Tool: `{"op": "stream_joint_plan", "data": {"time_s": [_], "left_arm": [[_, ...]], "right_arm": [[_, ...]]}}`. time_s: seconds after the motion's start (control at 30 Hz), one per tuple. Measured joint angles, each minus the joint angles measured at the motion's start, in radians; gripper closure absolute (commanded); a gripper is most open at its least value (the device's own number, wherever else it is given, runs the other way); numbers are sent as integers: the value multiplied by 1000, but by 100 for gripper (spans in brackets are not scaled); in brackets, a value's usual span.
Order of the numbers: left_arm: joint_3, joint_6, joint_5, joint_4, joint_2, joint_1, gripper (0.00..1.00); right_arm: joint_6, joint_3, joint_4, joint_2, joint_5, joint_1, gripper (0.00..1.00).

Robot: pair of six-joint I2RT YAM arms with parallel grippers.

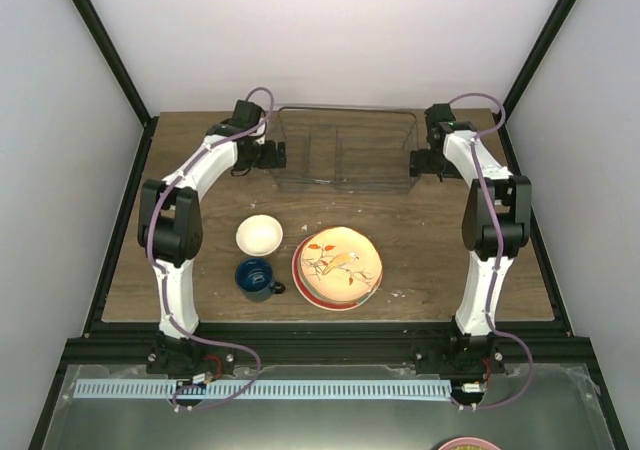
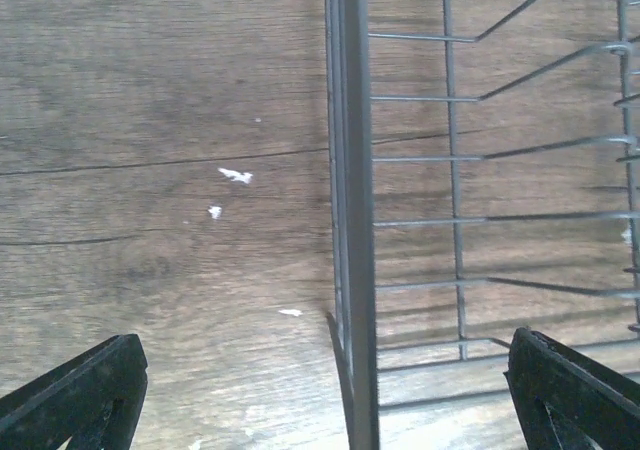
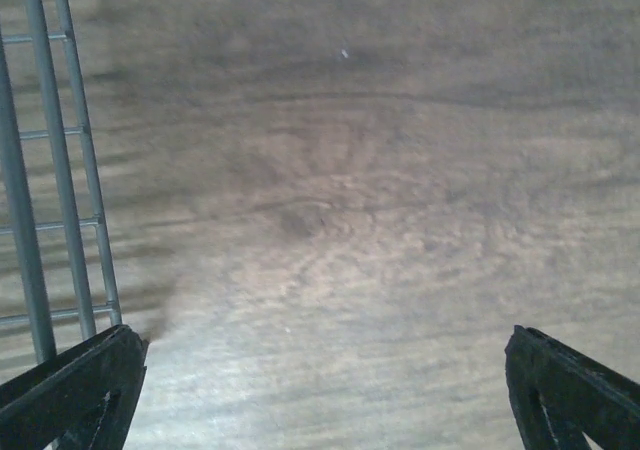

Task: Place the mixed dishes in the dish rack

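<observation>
Closest to the near edge of the desk (image 1: 440,260), left of its middle, stands the dark blue mug (image 1: 256,277), upright, its handle turned toward the stack of plates (image 1: 338,267) just beside it on the right. The top plate is cream-yellow with a bird print, and a red rim shows beneath it along the near-left side. Just beyond the mug sits the small cream bowl (image 1: 259,235), upright and apart from the plates.

Farther back, toward the middle of the far edge, lies the dish rack (image 1: 345,150), well apart from all the dishes. The left pincer (image 1: 275,154) hangs at the rack's left end. In the left wrist view its fingers (image 2: 80,395) are spread wide with the rack's end wall between them, touching neither and held by neither. The right pincer (image 1: 418,162) hangs at the rack's right end, also spread wide and gripping nothing. In the right wrist view the rack's wires stand just beside one finger (image 3: 75,390), with bare wood between the two.
</observation>
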State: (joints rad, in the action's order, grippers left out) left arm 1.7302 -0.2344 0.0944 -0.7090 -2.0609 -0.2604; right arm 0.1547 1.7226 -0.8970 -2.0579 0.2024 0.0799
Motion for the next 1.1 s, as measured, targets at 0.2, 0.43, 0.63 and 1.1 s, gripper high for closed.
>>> {"op": "stream_joint_plan", "data": {"time_s": [0.2, 0.43, 0.63, 1.1], "left_arm": [[0, -2, 34, -28, 21, -36, 0], [-56, -12, 71, -59, 60, -77, 0], [-106, -21, 77, -72, 100, -79, 0], [-164, -31, 71, -63, 126, -123, 0]], "right_arm": [[20, -102, 7, 70, 0, -11, 0], [27, -190, 2, 135, 11, -11, 0], [25, -225, -6, 163, 26, -15, 0], [14, -281, -45, 206, 33, -68, 0]]}}
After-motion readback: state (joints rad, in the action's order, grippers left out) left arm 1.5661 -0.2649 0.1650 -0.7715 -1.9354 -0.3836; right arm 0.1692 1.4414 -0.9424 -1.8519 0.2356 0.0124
